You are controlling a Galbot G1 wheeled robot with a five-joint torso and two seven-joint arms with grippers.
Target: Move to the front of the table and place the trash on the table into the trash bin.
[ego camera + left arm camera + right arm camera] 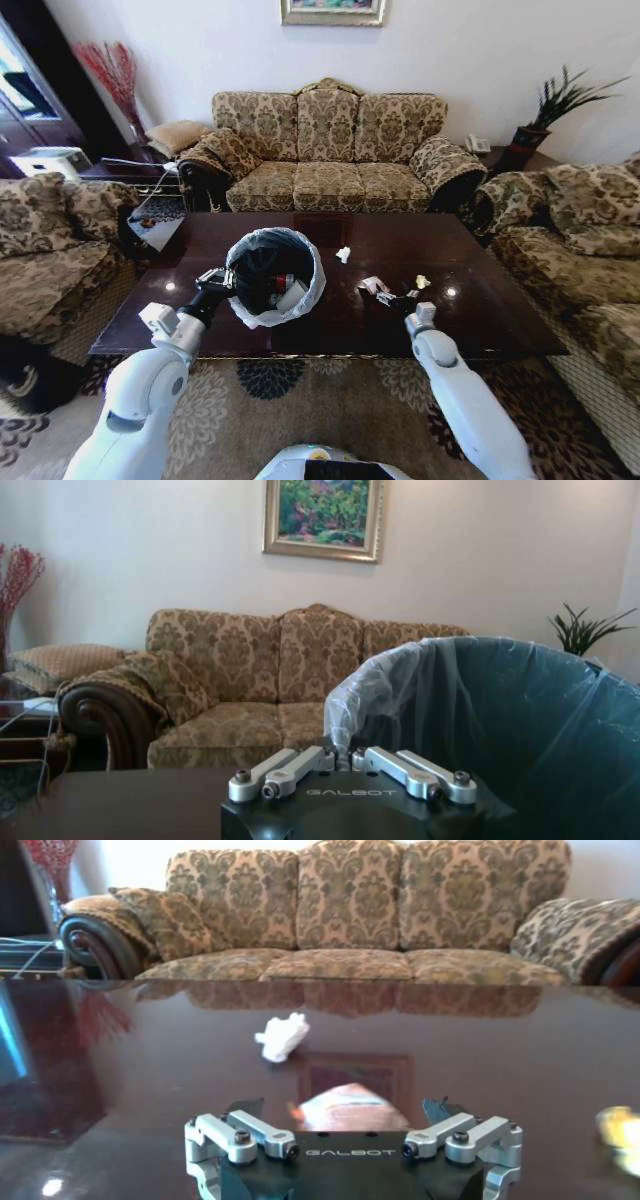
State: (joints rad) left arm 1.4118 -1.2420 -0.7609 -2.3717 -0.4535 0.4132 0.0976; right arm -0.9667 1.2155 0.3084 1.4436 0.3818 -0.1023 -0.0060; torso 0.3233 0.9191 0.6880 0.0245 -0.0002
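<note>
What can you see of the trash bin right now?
The trash bin is small, round and black, lined with a translucent whitish plastic bag folded over its rim. It is tipped so its mouth faces the head camera, over the near left part of the table. The left gripper is at its rim, apparently holding it. Inside lie a bottle with a red label and a white cup.

Bright daylight, glare spots on glossy table [330, 330], fisheye-warped edges.

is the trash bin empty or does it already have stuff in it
Not empty. The head view looks down into the trash bin on the table, where a bottle with a red label lies inside.
</note>
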